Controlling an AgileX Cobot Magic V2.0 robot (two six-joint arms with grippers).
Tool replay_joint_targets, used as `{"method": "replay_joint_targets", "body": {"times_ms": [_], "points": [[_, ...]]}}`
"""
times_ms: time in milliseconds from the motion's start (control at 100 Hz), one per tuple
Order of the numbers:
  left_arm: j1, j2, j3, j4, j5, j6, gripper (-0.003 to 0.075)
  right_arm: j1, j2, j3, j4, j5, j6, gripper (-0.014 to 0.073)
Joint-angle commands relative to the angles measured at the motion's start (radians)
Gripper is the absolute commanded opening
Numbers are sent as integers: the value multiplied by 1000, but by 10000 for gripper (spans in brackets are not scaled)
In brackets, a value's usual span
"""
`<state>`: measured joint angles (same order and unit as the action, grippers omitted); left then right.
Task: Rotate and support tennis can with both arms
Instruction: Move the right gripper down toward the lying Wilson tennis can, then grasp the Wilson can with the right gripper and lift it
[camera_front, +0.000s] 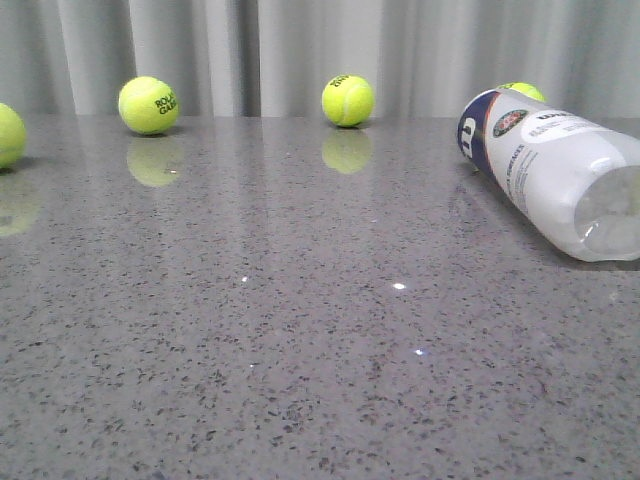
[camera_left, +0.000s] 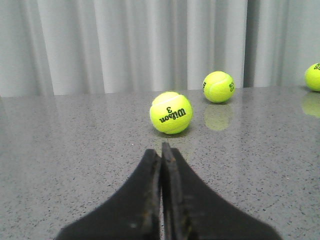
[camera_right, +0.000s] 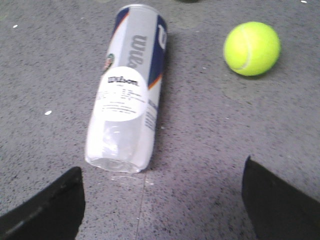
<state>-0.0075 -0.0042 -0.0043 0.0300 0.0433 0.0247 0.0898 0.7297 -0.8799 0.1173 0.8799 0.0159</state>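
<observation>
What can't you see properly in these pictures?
- Tennis can: in the front view, the picture's right edge cuts off part of it.
- Ball behind the can: the can hides most of it.
- Ball at the left edge: cut off.
- Small print on the can's round sticker: too blurred to read.
- Both arms: outside the front view; only the fingers show, the left gripper shut, the right gripper open.

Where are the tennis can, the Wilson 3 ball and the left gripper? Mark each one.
tennis can (camera_right: 131, 90), right wrist view, on the white round label at mid-body.
Wilson 3 ball (camera_left: 171, 112), left wrist view, on its printed face.
left gripper (camera_left: 161, 150), left wrist view, at the closed fingertips.
</observation>
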Motion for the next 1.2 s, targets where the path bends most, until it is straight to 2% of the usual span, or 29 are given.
{"method": "replay_joint_targets", "body": {"times_ms": [0, 340, 510, 770, 1190], "points": [[2, -39, 49, -1, -84, -11, -21, -4, 64, -63, 56, -78, -85, 633], [2, -39, 49, -1, -84, -11, -21, -1, 355, -255, 99, -91, -101, 633], [2, -39, 49, -1, -84, -11, -21, 39, 475, -317, 99, -104, -102, 633], [2, -39, 49, -1, -84, -11, -21, 109, 602, -325, 99, -150, -102, 633], [2, -39, 49, -1, -84, -11, -21, 108, 763, -325, 99, -210, -102, 633]]}}
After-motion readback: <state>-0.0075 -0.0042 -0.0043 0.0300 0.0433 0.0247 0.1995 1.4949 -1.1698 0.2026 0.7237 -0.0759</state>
